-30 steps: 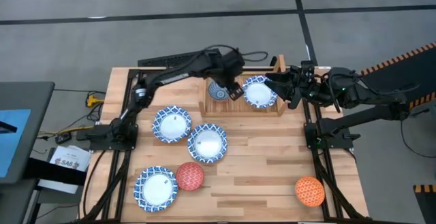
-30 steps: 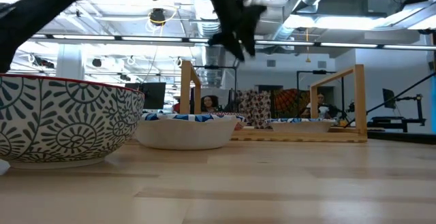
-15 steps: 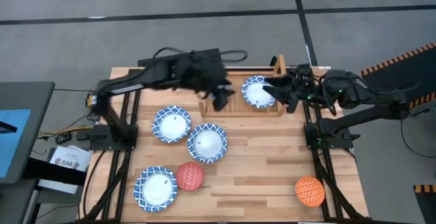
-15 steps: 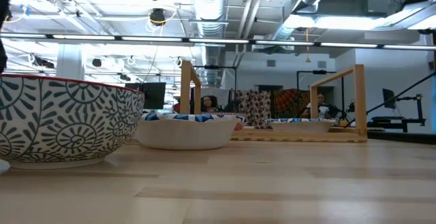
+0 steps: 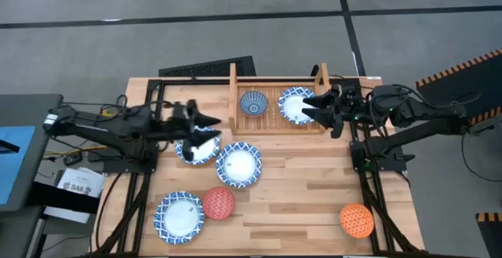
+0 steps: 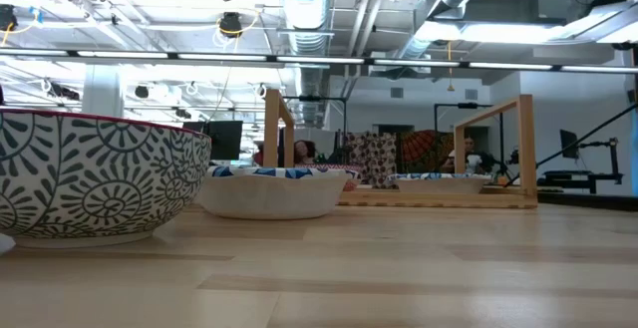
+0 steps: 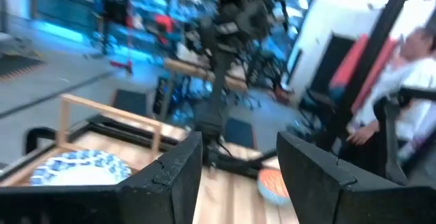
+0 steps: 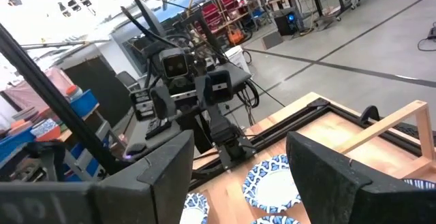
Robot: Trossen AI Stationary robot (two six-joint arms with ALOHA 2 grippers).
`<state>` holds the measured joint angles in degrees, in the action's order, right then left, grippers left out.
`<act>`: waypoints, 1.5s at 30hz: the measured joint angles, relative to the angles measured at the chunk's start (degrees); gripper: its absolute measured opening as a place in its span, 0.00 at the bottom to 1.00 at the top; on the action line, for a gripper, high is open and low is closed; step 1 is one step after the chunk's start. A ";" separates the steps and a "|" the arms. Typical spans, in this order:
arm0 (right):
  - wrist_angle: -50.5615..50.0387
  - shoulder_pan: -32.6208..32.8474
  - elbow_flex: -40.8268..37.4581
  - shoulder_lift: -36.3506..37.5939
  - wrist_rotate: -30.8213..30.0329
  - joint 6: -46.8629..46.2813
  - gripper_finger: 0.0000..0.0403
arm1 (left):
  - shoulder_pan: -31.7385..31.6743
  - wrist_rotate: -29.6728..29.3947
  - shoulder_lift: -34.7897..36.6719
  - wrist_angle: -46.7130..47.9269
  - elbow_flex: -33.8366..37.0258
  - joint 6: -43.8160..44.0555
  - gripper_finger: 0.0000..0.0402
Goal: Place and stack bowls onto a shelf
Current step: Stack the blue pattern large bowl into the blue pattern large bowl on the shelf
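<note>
Spanning the far middle of the table, the wooden shelf already carries two bowls: a small blue bowl on its left part and a wide white bowl on its right. Three more white bowls wait in front: one under the left gripper, one beside it toward the middle, one near the front left, touching or just beside the red bowl. The orange bowl sits alone at the near right. The left gripper hovers with fingers apart, empty. The right gripper, also spread and empty, hovers high above the shelved white bowl's right edge. Judging by this, the next pick is the white bowl toward the middle, by the right gripper; it should straddle the rim squarely before closing, since a shallow bowl can tip.
</note>
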<state>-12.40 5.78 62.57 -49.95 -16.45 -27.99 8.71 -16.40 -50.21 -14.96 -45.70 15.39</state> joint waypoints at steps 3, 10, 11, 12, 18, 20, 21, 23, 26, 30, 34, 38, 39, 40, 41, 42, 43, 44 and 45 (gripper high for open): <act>0.00 -0.02 0.00 0.00 0.00 -0.70 0.65 | 0.26 -2.43 4.19 -0.01 2.15 -0.28 0.43; -0.50 -0.27 0.04 -4.39 1.55 -16.61 0.65 | 0.26 -2.49 6.81 0.48 2.52 -2.69 0.43; -0.75 0.20 0.04 -6.30 2.45 -17.96 0.65 | 0.26 -2.49 6.83 0.47 2.52 -2.68 0.43; -0.73 0.86 0.04 -8.48 2.82 -19.29 0.65 | 0.26 -2.48 6.80 0.55 2.52 -2.68 0.43; -2.48 4.33 -0.07 -22.56 3.37 -25.44 0.65 | 0.26 -2.30 6.73 2.08 2.52 -2.60 0.43; -1.18 5.70 -0.05 -27.14 4.84 -22.72 0.65 | 0.26 -2.30 6.73 2.64 2.52 -2.37 0.43; -1.03 6.48 0.18 -29.28 6.49 -20.44 0.65 | 0.25 -2.30 6.73 2.71 2.52 -2.34 0.43; -1.47 7.90 2.20 -33.32 10.84 -15.02 0.65 | 0.24 -2.30 6.73 2.67 2.52 -2.28 0.43; -3.83 9.74 7.13 -38.75 13.75 -4.93 0.65 | 0.24 -2.28 6.74 2.81 2.52 -2.28 0.43; -9.08 11.61 12.34 -46.23 13.65 14.32 0.65 | 0.24 -2.26 6.73 3.84 2.52 -2.28 0.43; -11.31 12.27 16.67 -52.35 13.66 24.43 0.65 | 0.24 -2.21 6.73 4.38 2.52 -2.28 0.43; -13.24 11.71 19.49 -58.07 13.62 28.55 0.65 | 0.24 -2.10 6.73 5.28 2.52 -2.26 0.43; -13.17 11.62 20.10 -59.34 13.56 30.06 0.65 | 0.24 -2.10 6.73 5.34 2.52 -2.26 0.43; -13.93 11.61 20.58 -60.37 13.44 31.59 0.65 | 0.24 -2.10 6.73 5.35 2.52 -2.26 0.43; -14.78 11.56 21.15 -61.46 13.44 33.01 0.65 | 0.24 -2.11 6.73 5.36 2.52 -2.26 0.43; -14.95 11.29 21.64 -62.48 13.28 34.13 0.65 | 0.24 -2.13 6.73 5.44 2.52 -2.26 0.43; -15.41 11.19 21.97 -63.38 12.83 34.79 0.65 | 0.24 -2.13 6.70 5.47 2.52 -2.26 0.43; -16.20 11.17 22.31 -64.28 12.32 34.99 0.65 | 0.24 -2.12 6.72 5.38 2.52 -2.26 0.43; -16.45 11.13 22.63 -65.19 12.01 35.13 0.65 | 0.24 -2.13 6.73 5.31 2.52 -2.26 0.43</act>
<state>-28.85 16.91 85.20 -115.15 -4.44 7.15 8.95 -18.52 -43.48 -9.65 -43.18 13.13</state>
